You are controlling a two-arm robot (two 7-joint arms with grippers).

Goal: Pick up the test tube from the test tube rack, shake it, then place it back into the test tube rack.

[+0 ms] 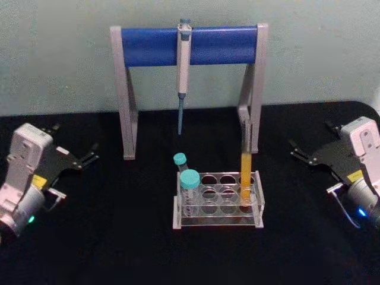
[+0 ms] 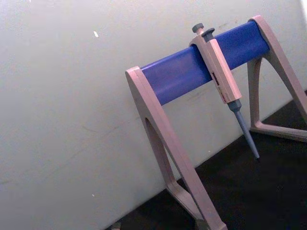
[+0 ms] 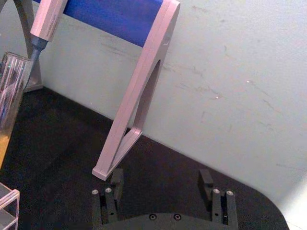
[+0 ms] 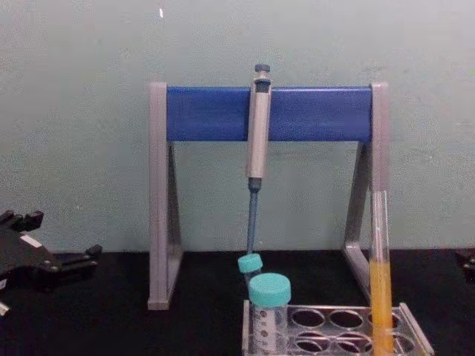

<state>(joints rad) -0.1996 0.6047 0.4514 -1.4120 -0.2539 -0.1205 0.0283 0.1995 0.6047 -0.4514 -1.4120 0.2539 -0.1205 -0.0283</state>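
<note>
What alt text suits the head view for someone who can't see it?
A test tube of orange liquid stands in a test tube rack on a black table, between the open left gripper and open right gripper.

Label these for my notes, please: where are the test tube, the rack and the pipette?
test tube [image 1: 246,172]: head view, on its orange liquid part.
rack [image 1: 217,218]: head view, on its clear front wall.
pipette [image 1: 184,59]: head view, on its grey body.
</note>
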